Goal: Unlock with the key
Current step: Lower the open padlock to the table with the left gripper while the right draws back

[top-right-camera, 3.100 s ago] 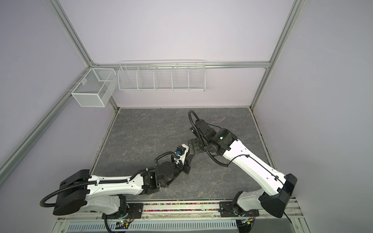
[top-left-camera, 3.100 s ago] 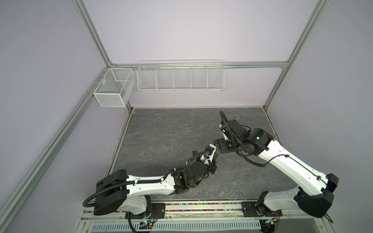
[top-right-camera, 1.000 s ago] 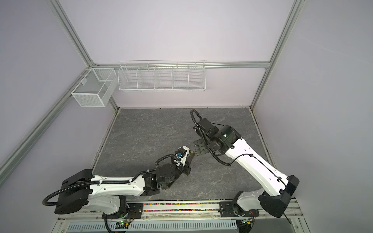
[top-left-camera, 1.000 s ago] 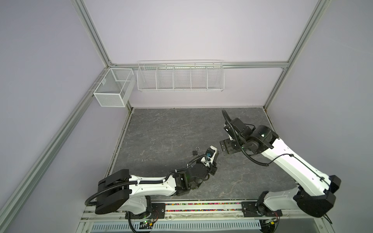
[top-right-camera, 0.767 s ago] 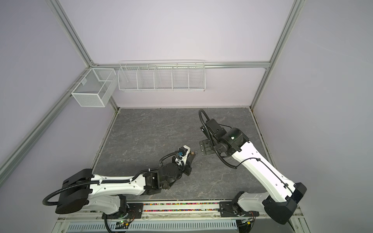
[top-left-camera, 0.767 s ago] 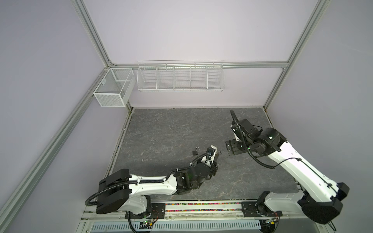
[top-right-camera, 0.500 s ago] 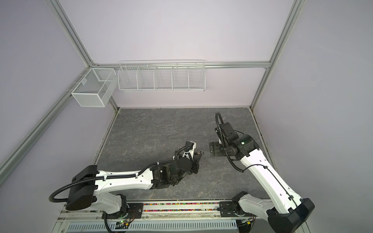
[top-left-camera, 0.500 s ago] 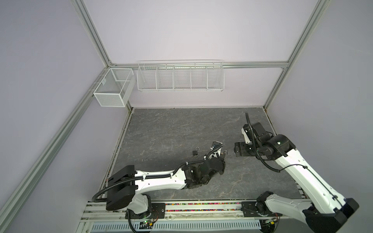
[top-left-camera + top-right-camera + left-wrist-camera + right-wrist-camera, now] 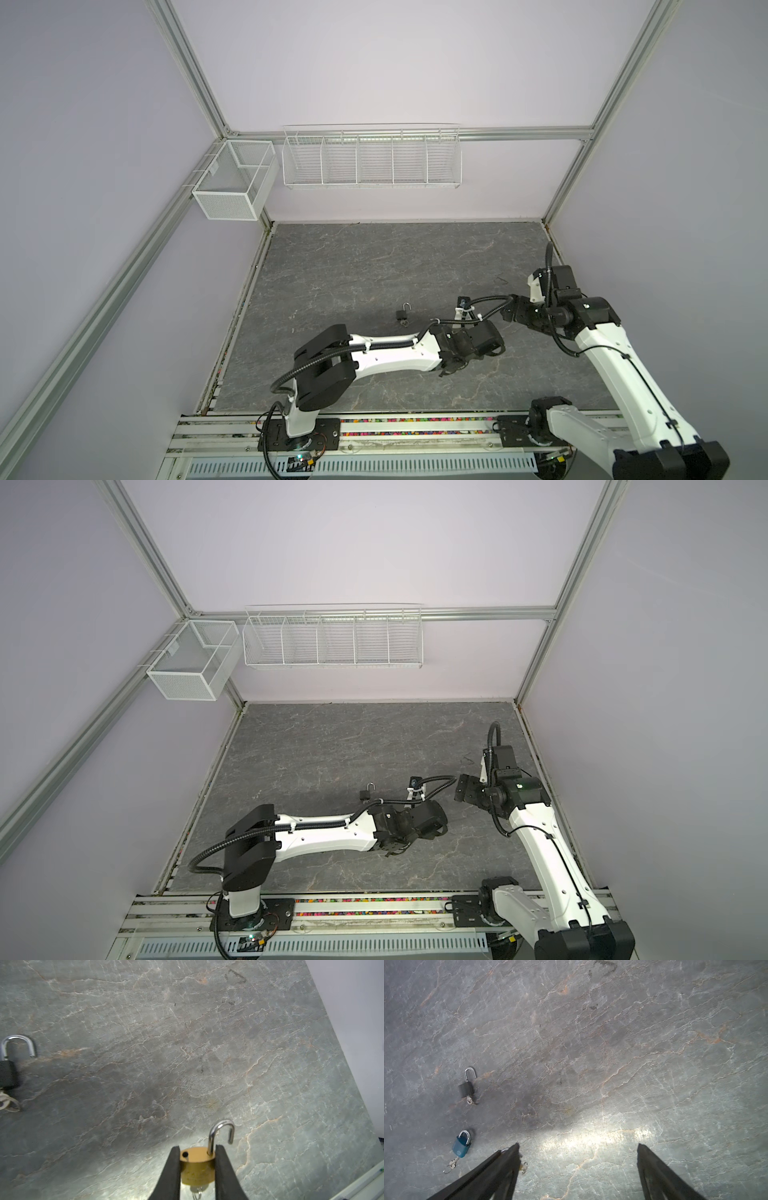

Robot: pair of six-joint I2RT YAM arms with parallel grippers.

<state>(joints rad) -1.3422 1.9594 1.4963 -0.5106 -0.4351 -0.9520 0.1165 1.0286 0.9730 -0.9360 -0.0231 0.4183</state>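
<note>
The left hand is closed narrowly on the brass padlock, one black finger pressed on each side of its round body. The padlock stands upright between them, well above the grey stone-patterned surface. Its steel shackle is sprung open, one leg in the body and the other hanging free beyond the fingertips. Under the body, back toward the wrist, a key with a small ring shows in the lock, partly hidden.

The right hand is spread wide and holds nothing, with bare surface between its two fingers. Behind one of them a small pale piece of metal peeks out; I cannot tell what it belongs to.

A black padlock lies flat on the surface, well apart from both hands, its shackle open and a key in its base. In both top views it lies just beyond the left arm's wrist. Nearer the right hand lies a blue padlock, its shackle apparently seated, with keys trailing from its base.
</note>
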